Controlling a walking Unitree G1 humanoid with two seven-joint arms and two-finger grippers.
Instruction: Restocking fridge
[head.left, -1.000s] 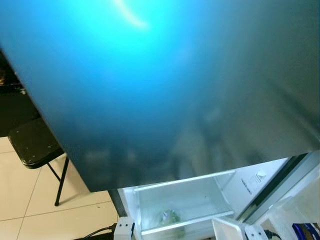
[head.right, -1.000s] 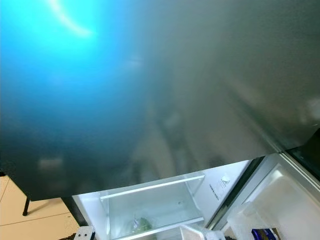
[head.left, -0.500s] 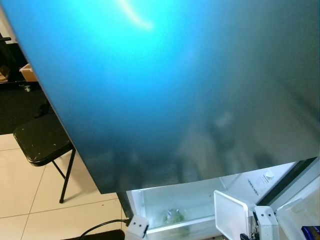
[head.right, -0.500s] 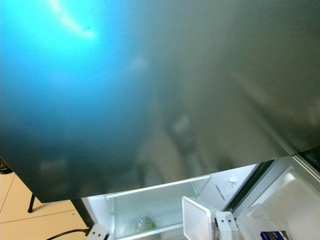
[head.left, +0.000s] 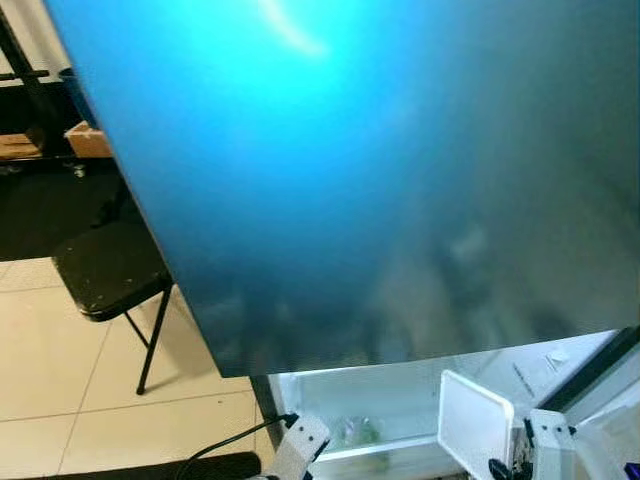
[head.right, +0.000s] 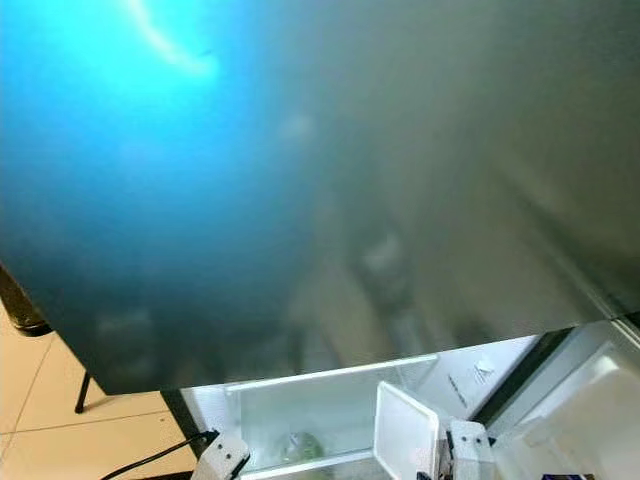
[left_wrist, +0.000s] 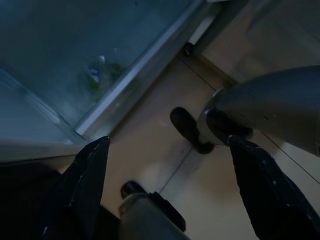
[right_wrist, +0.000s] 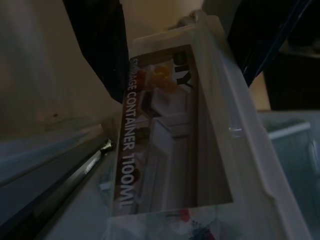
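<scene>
Pinching a white storage container (right_wrist: 200, 130), the right gripper (right_wrist: 175, 55) holds it before the open fridge (head.left: 380, 400).

Black folding chair (head.left: 105, 268) on beige tiled floor (head.left: 60, 400) — cardboard box (head.left: 88, 140) behind it; black cable (head.left: 215, 455) running to left gripper.

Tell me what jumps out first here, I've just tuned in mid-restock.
A big glossy fridge door with blue glare looms close above. Below it the lit fridge compartment holds something green. The right gripper holds a white storage container at the compartment's opening.
</scene>
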